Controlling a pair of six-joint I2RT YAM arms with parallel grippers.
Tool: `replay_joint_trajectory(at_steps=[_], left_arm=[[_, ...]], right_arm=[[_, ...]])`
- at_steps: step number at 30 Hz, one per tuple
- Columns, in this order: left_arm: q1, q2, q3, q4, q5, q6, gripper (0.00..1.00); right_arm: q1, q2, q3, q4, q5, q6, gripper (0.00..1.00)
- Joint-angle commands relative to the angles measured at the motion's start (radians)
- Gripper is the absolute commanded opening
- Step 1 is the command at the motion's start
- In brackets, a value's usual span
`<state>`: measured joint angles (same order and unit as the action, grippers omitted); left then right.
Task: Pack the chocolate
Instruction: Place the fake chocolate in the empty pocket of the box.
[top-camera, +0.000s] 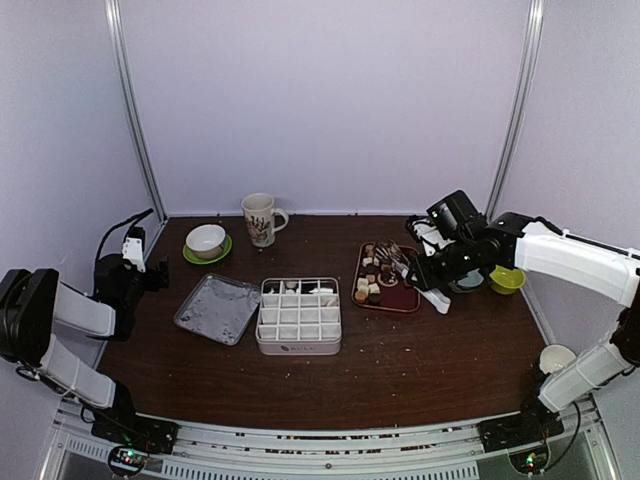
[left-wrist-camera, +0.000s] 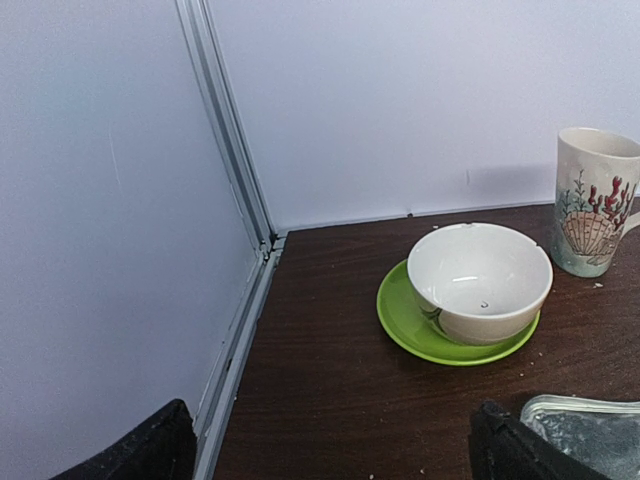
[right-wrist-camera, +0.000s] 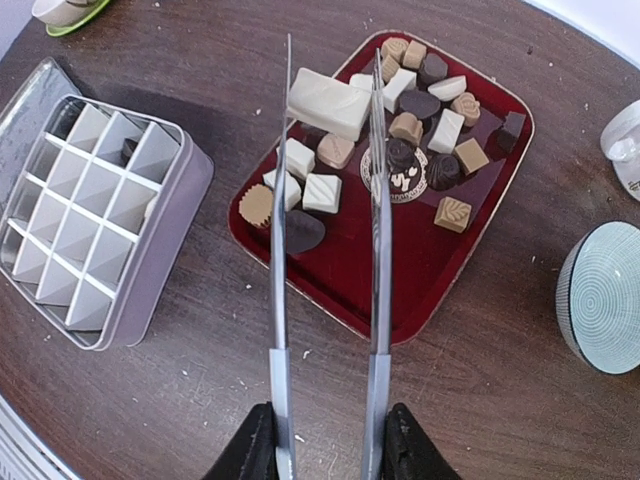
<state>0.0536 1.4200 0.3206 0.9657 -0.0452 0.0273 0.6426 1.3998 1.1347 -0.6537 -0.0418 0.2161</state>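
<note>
**Left.** The left pincer (left-wrist-camera: 330, 455) is released, with nothing between its fingers. It is parked near the bowl (left-wrist-camera: 480, 280) on the green saucer (left-wrist-camera: 400, 322), well apart from the work. Treat this arm as idle.

**Centre.** The tin lid (top-camera: 218, 308) lies on the counter (top-camera: 400, 370) just beside the divided box (right-wrist-camera: 150, 270). Inspect the cells: most are bare. One dark piece (right-wrist-camera: 128, 150) sits in a cell, and the top view suggests a few more along the back row, too small to count.

**Right.** The red tray (right-wrist-camera: 420, 300) holds the bulk of the chocolate (right-wrist-camera: 420, 130) — dark, tan and cream pieces, closely grouped. The right pincer (right-wrist-camera: 325, 450) is clenched on the tongs (right-wrist-camera: 278, 300). The tong tips pinch a cream block (right-wrist-camera: 328, 100) over the tray's far end. You cannot tell whether the block is lifted clear.

**Status.** Judge the packing as barely begun — a few cells filled at most, and nearly every piece left to move. The step in hand appears to be carrying the cream block to the box.
</note>
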Motion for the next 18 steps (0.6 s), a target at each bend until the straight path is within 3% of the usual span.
replay_joint_trajectory(at_steps=[1, 9, 18], left_arm=[[0.008, 0.005, 0.020, 0.027, 0.007, 0.002, 0.98], [0.008, 0.005, 0.020, 0.027, 0.006, 0.002, 0.98], [0.007, 0.004, 0.020, 0.026, 0.007, 0.002, 0.98]], right_arm=[[-0.006, 0.029, 0.018, 0.000, 0.013, 0.006, 0.22], [0.017, 0.027, 0.006, 0.082, -0.248, -0.048, 0.23], [0.144, 0.143, 0.088, 0.104, -0.300, -0.078, 0.23]])
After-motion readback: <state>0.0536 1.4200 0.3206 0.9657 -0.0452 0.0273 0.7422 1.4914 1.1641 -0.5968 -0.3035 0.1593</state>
